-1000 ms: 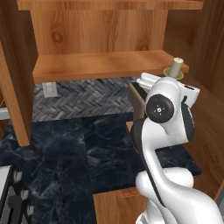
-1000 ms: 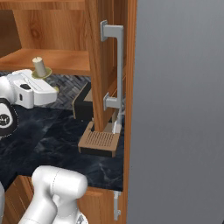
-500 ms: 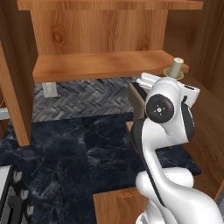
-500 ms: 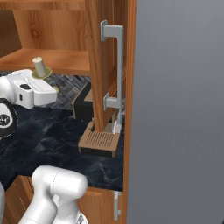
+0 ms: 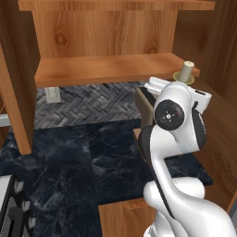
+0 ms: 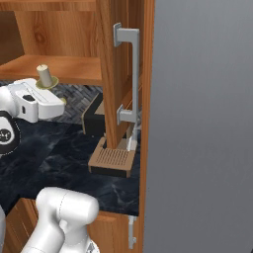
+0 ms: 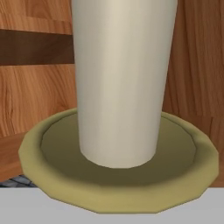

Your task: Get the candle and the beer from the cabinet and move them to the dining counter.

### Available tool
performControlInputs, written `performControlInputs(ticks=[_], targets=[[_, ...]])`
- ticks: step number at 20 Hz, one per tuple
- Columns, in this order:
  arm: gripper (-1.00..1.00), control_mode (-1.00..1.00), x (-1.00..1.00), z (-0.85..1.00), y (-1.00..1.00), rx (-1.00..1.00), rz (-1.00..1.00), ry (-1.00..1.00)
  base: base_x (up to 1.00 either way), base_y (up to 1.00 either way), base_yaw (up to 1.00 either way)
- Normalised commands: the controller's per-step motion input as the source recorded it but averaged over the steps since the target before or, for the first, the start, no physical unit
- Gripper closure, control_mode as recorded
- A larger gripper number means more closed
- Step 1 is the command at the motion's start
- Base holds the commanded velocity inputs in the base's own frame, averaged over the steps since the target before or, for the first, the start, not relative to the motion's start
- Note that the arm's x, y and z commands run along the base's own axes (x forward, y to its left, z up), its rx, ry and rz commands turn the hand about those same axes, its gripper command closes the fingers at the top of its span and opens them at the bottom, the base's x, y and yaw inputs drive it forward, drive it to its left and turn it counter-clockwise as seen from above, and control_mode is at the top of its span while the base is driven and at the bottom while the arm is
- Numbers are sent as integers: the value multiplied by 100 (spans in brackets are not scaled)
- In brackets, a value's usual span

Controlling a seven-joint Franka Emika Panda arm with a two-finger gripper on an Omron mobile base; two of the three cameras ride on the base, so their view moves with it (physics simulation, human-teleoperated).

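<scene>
Candle (image 7: 124, 83) sits at shelf's (image 5: 111, 68) 3 o'clock edge; gripper's jaws look close to its base, not clamped on it.

We see the cream-white pillar candle (image 7: 120, 78) up close, standing upright in the middle of its round olive-brass dish base (image 7: 52, 175) (the rim is faceted and slightly raised). Behind it runs warm brown wood cabinet panelling (image 7: 35, 92), with a darker horizontal band at upper left.
</scene>
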Motion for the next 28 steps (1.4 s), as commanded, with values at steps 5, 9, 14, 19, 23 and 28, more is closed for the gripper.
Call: performControlInputs(ticks=[5,9,14,19,23,28], targets=[[100,100,0,0,0,0,0,0,0,0,0],[100,100,0,0,0,0,0,0,0,0,0],[100,100,0,0,0,0,0,0,0,0,0],[100,100,0,0,0,0,0,0,-4,0,0],[100,100,0,0,0,0,0,0,-8,-16,-1],[100,100,0,0,0,0,0,0,-17,-35,0]])
